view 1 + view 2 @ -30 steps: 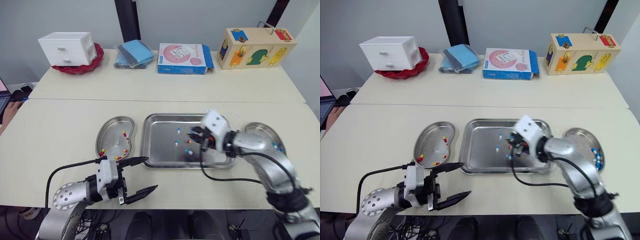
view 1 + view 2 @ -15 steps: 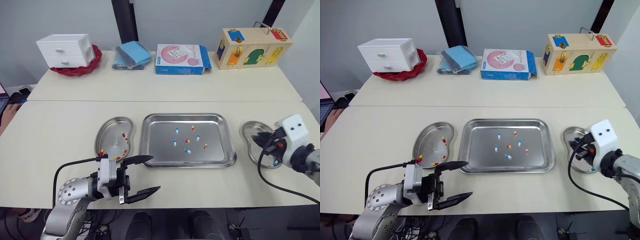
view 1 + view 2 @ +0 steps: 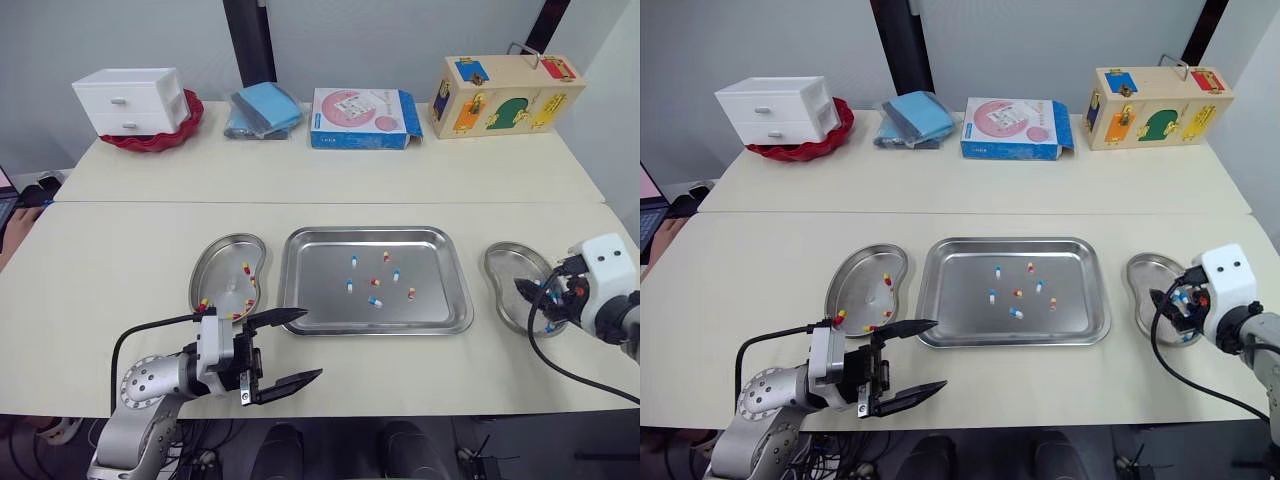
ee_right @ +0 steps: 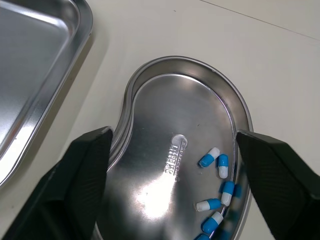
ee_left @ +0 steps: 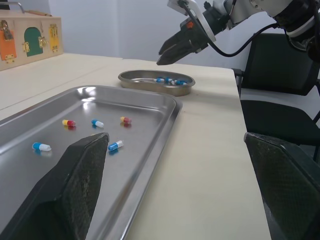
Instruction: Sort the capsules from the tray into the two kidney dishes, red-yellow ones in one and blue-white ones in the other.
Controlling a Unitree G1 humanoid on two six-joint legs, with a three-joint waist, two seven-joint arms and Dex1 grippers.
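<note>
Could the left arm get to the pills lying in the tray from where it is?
Probably yes: the left gripper is open at the near corner of the tray, and nothing stands between it and the capsules.

The right gripper [image 4: 172,133] was spread wide, its 2 black fingers [image 4: 75,185] standing well apart over a steel kidney dish [image 4: 159,114]. Raised lettering, too small to read, ran along the middle of the dish floor. About 6 blue-white capsules [image 4: 209,157] lay clustered against the dish's outward-curved wall: 2 touching in a V, the others strung along the wall below them, with the last cut by the frame edge. Just beside the dish's notched side, apart from it, sat a corner of the metal tray [image 4: 45,60], both on a cream tabletop [image 4: 150,30].
</note>
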